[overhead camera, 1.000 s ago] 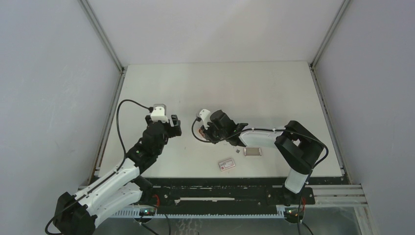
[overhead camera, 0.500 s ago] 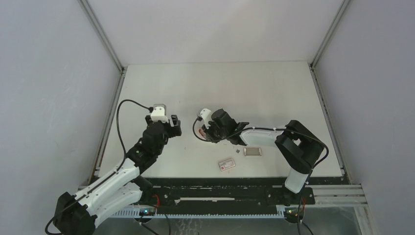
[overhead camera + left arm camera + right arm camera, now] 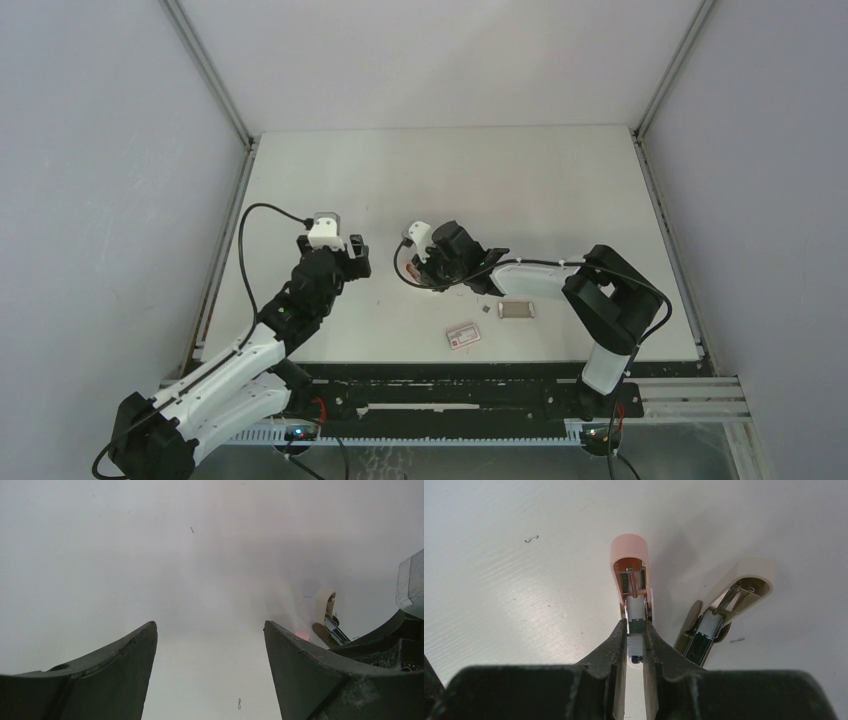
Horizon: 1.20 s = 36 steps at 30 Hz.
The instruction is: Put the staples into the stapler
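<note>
Table (image 3: 560, 200): work sits near centre.

Left gripper (image 3: 210, 627): jaws wide apart and empty, hovering at 9 o'clock of the work, judged to be standing by.

Right gripper (image 3: 636, 630): clamped on the staples (image 3: 636, 645), aimed end-on at the magazine channel.

Stapler (image 3: 629, 555): hinged open to expose that channel, pink, at 12 o'clock; a separate cream stapler at 2 o'clock.

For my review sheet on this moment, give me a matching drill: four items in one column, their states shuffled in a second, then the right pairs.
Items
1. left gripper
2. right gripper
3. stapler
4. labelled box

States
A. swung open, lying on the table
B. shut on the staples
C. lying flat near the front edge
D. open, holding nothing

Pairs: 1-D, 2-B, 3-A, 4-C
</note>
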Motion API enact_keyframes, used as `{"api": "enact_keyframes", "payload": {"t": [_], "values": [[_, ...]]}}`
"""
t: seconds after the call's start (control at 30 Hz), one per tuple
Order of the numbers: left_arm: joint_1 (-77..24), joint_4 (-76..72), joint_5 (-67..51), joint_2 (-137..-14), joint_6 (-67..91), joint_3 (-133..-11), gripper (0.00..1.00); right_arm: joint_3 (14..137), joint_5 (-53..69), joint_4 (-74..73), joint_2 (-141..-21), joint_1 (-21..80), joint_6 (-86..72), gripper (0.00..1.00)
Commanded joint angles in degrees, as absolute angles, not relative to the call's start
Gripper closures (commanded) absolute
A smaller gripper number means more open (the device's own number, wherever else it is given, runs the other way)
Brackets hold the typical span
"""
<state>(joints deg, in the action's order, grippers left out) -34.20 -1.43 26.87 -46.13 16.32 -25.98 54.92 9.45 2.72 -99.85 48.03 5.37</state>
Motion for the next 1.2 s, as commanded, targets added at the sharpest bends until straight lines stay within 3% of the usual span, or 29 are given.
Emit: {"api": "enact_keyframes", "payload": {"t": [0.0, 0.8, 1.17], "values": [[-33.97, -3.80, 27.64, -46.31, 15.25, -24.51, 0.17, 57.35, 10.26, 3.57, -100.14, 47.81, 6.30, 0.87], [-33.93, -3.71, 27.26, -45.60, 15.20, -24.35, 0.17, 57.74, 10.43, 3.37, -99.54, 47.72, 6.43, 0.88], [-33.95, -17.87, -1.43, -55.58, 19.24, -23.51, 0.19, 56.32, 13.13, 2.69, -92.64, 44.84, 1.65, 0.88]]}}
